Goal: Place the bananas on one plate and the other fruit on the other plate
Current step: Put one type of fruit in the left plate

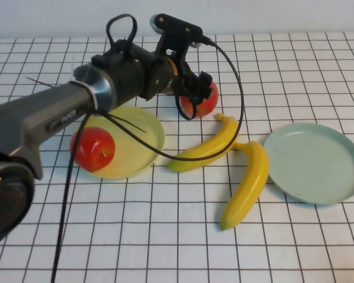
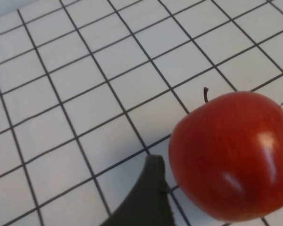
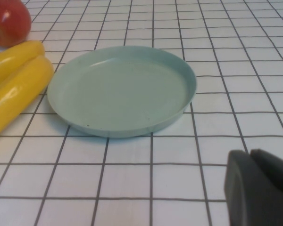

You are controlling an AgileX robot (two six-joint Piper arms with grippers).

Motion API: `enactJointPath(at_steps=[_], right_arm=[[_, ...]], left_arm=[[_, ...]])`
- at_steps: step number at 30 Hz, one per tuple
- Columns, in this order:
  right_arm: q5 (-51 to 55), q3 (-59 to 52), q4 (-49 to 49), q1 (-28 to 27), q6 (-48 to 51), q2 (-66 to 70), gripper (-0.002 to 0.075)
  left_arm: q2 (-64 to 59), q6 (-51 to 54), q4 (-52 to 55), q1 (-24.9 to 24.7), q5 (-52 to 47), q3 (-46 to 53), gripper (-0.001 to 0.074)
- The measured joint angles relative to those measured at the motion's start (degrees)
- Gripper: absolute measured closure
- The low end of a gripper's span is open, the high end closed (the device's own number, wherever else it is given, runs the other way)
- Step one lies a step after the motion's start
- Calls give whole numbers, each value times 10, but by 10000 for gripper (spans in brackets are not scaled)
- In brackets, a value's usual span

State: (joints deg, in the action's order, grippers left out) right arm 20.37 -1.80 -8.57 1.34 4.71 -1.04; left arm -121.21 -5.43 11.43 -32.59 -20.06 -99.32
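Observation:
One red apple [image 1: 93,148] lies on the pale yellow plate [image 1: 143,132] at the left. The other red apple [image 1: 205,100] sits on the table behind the bananas; it also shows in the left wrist view [image 2: 231,155]. My left gripper [image 1: 194,97] reaches over the yellow plate and is open, with its jaws still above this apple; one dark finger [image 2: 148,193] shows just beside the fruit. Two yellow bananas [image 1: 207,145] [image 1: 246,184] lie on the table between the plates. The pale blue-green plate [image 1: 315,169] [image 3: 122,89] is empty. My right gripper [image 3: 250,155] is shut and empty, just in front of that plate.
The table is a white cloth with a black grid. Black cables [image 1: 230,88] loop from the left arm over the yellow plate and towards the bananas. In the right wrist view the bananas [image 3: 14,80] touch the blue-green plate's edge.

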Motion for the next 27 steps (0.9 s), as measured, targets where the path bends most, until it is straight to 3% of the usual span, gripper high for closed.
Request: enactJointPath(at_steps=[11, 23, 27], right_arm=[[0, 0, 0, 0, 0, 0, 742], [0, 0, 0, 0, 0, 0, 742], [0, 0, 0, 0, 0, 0, 742]], left_arm=[[-126, -30, -2, -12, -56, -168, 89], [-147, -38, -1, -12, -45, -182, 92], [-147, -39, -1, -12, -49, -182, 158]])
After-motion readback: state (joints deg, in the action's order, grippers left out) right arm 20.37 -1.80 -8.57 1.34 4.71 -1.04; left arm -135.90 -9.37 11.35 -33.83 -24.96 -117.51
